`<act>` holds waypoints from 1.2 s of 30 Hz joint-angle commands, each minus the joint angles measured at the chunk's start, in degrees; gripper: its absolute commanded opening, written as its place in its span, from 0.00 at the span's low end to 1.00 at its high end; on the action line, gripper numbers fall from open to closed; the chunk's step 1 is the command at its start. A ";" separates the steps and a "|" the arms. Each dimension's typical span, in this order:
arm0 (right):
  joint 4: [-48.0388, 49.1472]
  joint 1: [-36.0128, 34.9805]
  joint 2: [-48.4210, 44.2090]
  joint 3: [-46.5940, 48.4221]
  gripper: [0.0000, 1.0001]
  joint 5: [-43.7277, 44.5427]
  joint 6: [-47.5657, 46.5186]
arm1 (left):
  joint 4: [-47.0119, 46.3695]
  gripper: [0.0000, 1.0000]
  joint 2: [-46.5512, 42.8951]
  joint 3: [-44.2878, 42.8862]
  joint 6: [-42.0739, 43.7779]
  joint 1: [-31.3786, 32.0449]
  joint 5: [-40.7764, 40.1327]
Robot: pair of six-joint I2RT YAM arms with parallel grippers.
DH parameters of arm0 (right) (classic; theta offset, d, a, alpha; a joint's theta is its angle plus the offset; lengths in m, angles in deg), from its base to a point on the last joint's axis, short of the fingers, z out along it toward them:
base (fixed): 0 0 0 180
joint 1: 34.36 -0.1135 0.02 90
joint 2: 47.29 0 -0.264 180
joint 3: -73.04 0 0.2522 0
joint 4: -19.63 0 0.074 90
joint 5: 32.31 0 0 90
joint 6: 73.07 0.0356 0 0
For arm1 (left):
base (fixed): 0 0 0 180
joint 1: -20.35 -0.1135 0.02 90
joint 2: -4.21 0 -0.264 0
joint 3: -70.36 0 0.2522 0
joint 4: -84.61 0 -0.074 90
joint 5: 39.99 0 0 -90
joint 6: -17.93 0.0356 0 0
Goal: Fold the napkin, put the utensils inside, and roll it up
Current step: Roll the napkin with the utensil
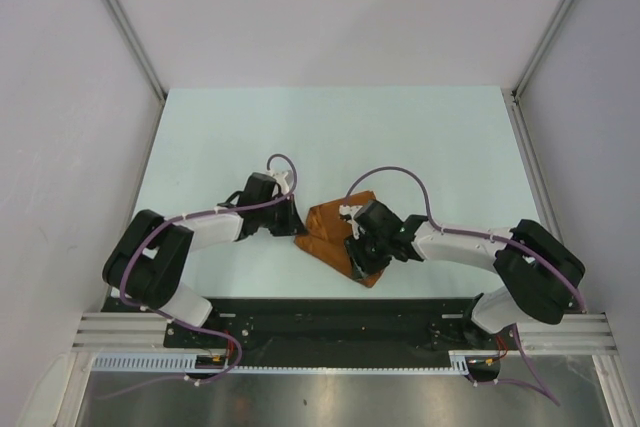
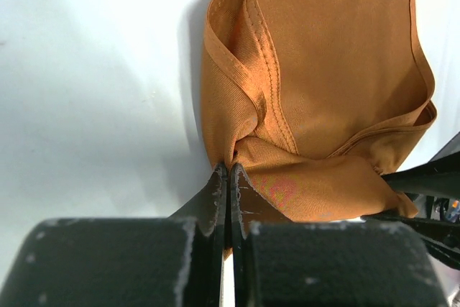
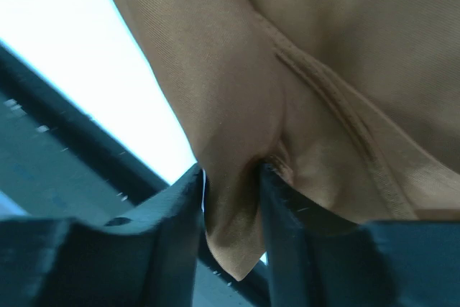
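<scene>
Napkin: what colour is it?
The napkin is plain rust-orange, clearest in the left wrist view.

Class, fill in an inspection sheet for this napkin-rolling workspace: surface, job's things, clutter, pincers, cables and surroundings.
Surface: pale, smooth table.
Job's things: rust-orange napkin folded and bunched between the two arms; fork not seen.
Clutter: nothing seen.
Grippers: left pincer shut, seemingly pinching the napkin's gathered corner; right pincer partly open around a fold of the cloth.
Cables: purple cables run along each arm and loop above the wrists.
Surroundings: plain walls on three sides; metal rail at the near edge.
</scene>
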 commanded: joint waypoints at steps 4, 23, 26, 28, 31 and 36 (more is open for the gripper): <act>-8.89 1.73 -1.84 5.03 0.65 -7.00 -1.79 | 3.71 0.00 3.35 -3.89 3.33 -1.54 2.61; 6.47 -4.07 8.94 15.94 0.70 6.73 -13.84 | 5.29 0.00 5.20 -6.17 3.15 -2.07 3.49; 7.09 -4.42 11.85 16.30 0.69 5.23 -13.93 | 5.47 0.00 5.28 -6.61 3.24 -2.07 3.58; 7.36 -4.51 13.00 16.21 0.68 4.44 -13.76 | 5.64 0.00 5.37 -6.70 3.33 -2.16 3.67; 6.57 -4.51 14.15 16.38 0.61 3.38 -13.41 | 5.74 0.00 5.46 -6.88 3.33 -2.16 3.67; 5.78 -2.84 16.69 15.77 0.35 -3.29 -10.86 | 5.12 0.00 4.76 -6.62 2.89 -2.25 3.75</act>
